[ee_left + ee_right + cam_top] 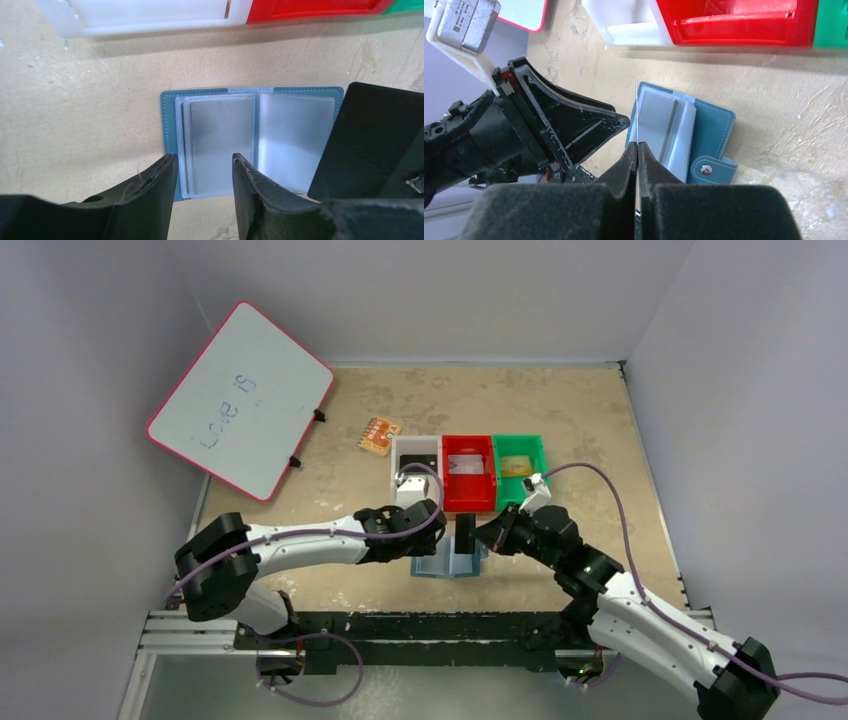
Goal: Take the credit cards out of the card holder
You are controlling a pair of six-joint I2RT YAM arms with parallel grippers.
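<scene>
Blue bifold card holder (169, 125), lying open.
Jaws: left gripper (202, 165) spread above it; right gripper (637, 150) pinches thin black rectangular card (365, 140).

The pink-edged whiteboard (240, 400) at the far left carried faint blue handwriting that looked like "Love is". A grey label (468, 21) on a white block (454, 47) bore print too small to read.

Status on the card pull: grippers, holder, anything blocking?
Left gripper open over the open card holder. Right gripper shut on black card, upright above it. Left gripper crowds that card; nothing else in the way.
</scene>
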